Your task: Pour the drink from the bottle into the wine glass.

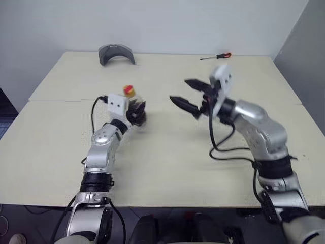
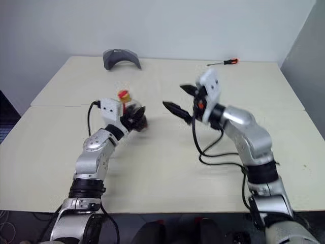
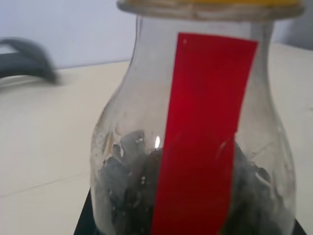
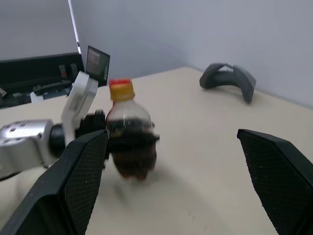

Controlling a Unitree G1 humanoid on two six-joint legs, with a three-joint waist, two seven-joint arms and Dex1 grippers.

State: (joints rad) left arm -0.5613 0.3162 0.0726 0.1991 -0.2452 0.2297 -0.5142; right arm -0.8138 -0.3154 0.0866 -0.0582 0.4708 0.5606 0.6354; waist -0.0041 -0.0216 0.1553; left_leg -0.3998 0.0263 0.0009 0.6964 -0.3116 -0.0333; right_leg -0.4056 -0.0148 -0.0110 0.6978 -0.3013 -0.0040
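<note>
- While the left gripper [image 2: 136,118] closes round the belly of the bottle [image 4: 129,142], its two black fingers [image 4: 142,138] sit pinched against the clear plastic on either side, and that's a firm hold.
- Up close from the left wrist, the bottle's red tag strip [image 3: 203,132] runs down the front below the yellowish neck [image 3: 210,9], with the drink [image 3: 132,196] dark in the lower belly.
- Bottle stands upright in that grip, yellow collar and red cap [image 1: 129,89] on top, just left of the table's centre, at about nine o'clock from the right gripper.
- From the right wrist, the bottle looks to be just above the table [image 1: 167,168]; whether its base touches the top I can't tell.
- Over to the right gripper [image 1: 189,94]: fingers spread wide, though not fully, nothing between them, held in the air and aimed at the bottle, well apart from it.
- A grey curved object [image 1: 116,53] lies at the table's far edge, around twelve o'clock from the bottle.
- A red-handled screwdriver [image 1: 216,56] lies at the far edge too, at roughly one o'clock from the right gripper.
</note>
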